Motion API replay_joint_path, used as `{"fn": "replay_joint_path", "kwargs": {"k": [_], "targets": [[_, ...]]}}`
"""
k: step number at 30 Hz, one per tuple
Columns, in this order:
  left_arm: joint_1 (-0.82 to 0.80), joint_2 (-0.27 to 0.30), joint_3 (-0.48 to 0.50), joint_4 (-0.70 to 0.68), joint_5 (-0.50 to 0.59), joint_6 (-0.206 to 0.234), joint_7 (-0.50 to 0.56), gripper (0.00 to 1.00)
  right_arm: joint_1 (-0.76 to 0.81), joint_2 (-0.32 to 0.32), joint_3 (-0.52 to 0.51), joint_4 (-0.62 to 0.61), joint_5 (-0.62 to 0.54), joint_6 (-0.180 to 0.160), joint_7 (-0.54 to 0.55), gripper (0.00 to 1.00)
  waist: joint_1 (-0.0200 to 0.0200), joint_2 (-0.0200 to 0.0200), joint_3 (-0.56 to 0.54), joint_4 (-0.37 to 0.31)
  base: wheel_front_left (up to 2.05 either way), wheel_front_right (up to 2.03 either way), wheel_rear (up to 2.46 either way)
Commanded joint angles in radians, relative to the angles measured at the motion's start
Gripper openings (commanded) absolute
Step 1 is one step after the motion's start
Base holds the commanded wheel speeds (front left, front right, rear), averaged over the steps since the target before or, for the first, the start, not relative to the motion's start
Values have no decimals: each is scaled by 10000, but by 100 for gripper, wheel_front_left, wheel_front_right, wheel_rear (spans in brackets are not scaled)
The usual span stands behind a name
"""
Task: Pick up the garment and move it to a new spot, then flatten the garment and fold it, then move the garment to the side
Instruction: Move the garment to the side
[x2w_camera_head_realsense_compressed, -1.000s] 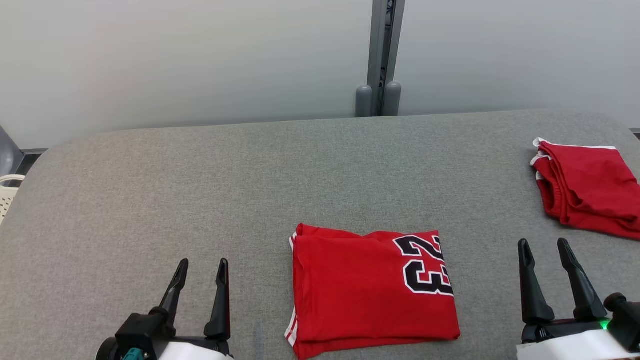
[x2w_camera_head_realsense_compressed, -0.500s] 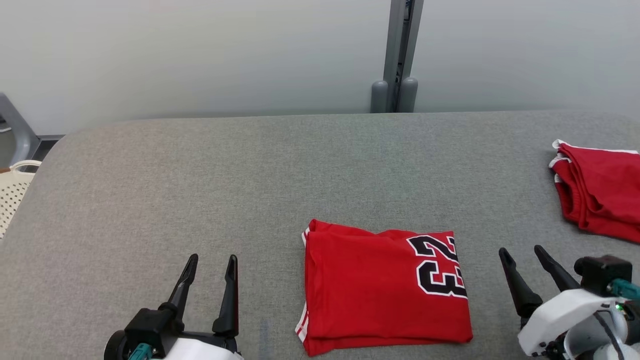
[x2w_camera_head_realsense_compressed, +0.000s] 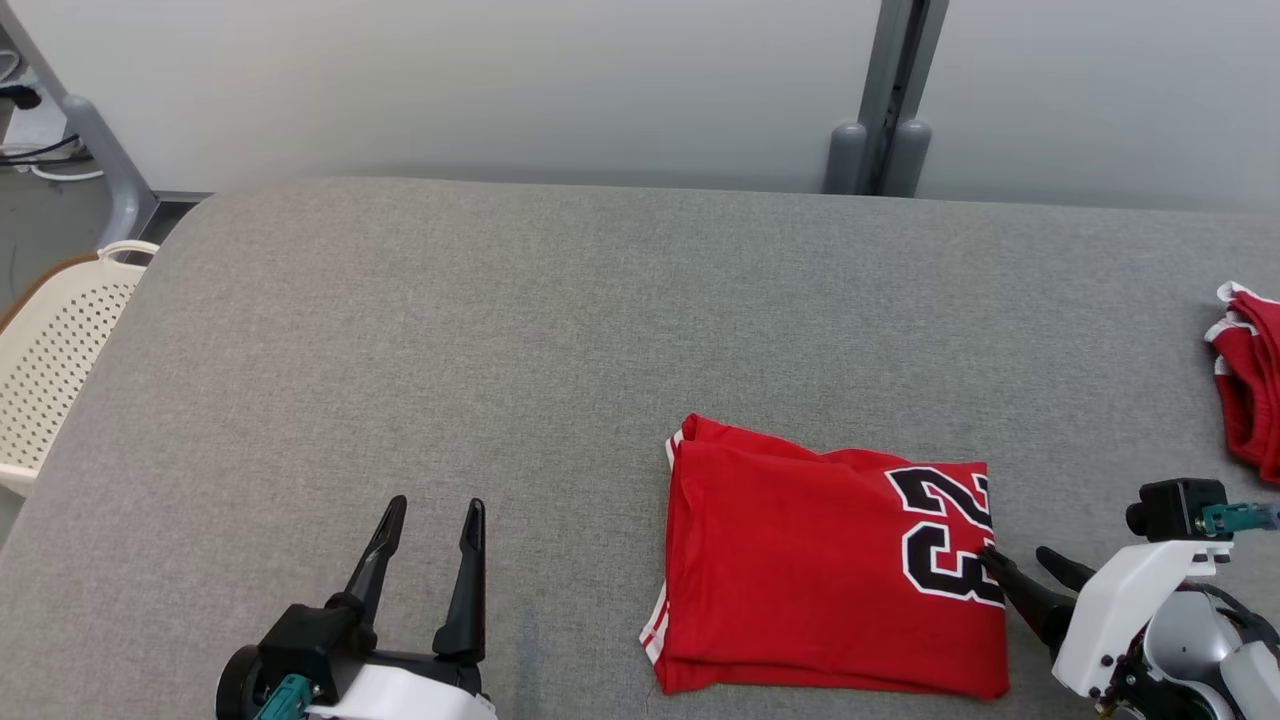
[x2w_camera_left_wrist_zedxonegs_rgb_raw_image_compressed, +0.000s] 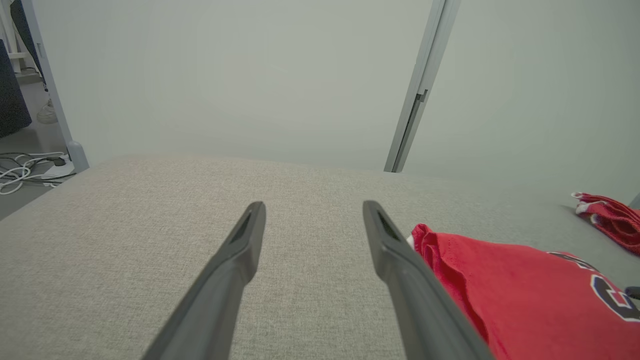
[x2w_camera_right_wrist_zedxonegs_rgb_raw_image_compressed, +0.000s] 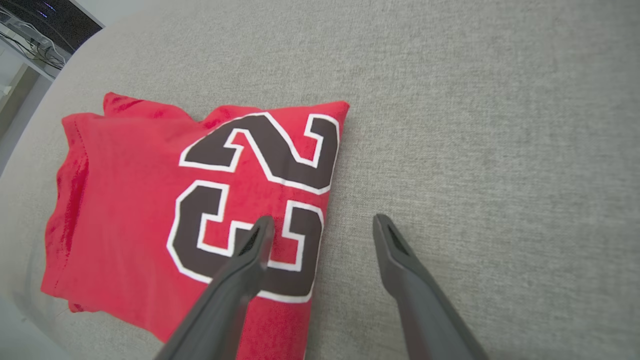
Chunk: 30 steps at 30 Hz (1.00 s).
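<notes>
The garment (x2w_camera_head_realsense_compressed: 800, 570), a red jersey folded into a rough rectangle, lies flat on the near right part of the grey tabletop (x2w_camera_head_realsense_compressed: 500, 330). Its black number 23 with white outline sits at the right end. The left edge shows stacked folds with white trim, the far edge is slightly rumpled, and the near and right edges run fairly straight.

The right claw (x2w_camera_head_realsense_compressed: 1015, 553) is at the garment's right edge with its fingers spread and nothing between them. In the right wrist view one finger lies over the number, just inside the edge, and the other lies over bare tabletop just beside it. Whether either tip touches the cloth cannot be told.

The left claw (x2w_camera_head_realsense_compressed: 436, 503) is also spread and empty, over bare tabletop near the front and well apart from the garment's left edge.

Wide bare surface stretches left of the garment and beyond it to the far edge, which runs along a pale wall with a grey post (x2w_camera_head_realsense_compressed: 890, 100). The far left corner of the tabletop is rounded, and a white perforated basket (x2w_camera_head_realsense_compressed: 50, 370) stands just past the left edge. A second red piece of clothing (x2w_camera_head_realsense_compressed: 1250, 390) lies at the right margin of the head view, with a bare strip between it and the garment.
</notes>
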Motion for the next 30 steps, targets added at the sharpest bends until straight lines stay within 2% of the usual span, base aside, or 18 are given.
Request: {"fn": "replay_joint_path", "kwargs": {"k": [1,12,13,14,15,17,24,30], "targets": [[-140,7,40,28,74,-18,-14,100,-155,-98,84,83,243,8,120,100,0,-1,119,125,0,0,0],[-247,-47,46,178,242,-176,-14,100,-942,-396,1037,1136,2007,8,610,100,0,-1,373,544,0,0,0],[-244,-48,57,187,248,-184,-14,100,-1005,-420,1201,1109,2091,8,550,82,0,-1,373,568,0,0,0],[-243,-50,68,195,258,-184,-14,100,-1062,-451,1300,1120,2176,8,453,46,0,-1,371,587,0,0,0],[-236,-54,79,201,264,-194,-14,100,-1116,-474,1416,1145,2262,8,385,35,0,-1,365,600,0,0,0],[-205,-65,94,195,295,-193,-14,100,-1238,-572,1620,1138,2366,8,184,0,0,-1,360,604,0,0,0],[-169,-95,116,128,351,-189,-14,100,-1741,-1091,1990,1193,2528,6,-469,0,0,-1,352,298,0,0,0],[-224,-115,57,9,390,-259,-12,100,-2110,-1739,2134,1043,2362,8,-477,0,0,-1,371,-444,0,0,0]]}}
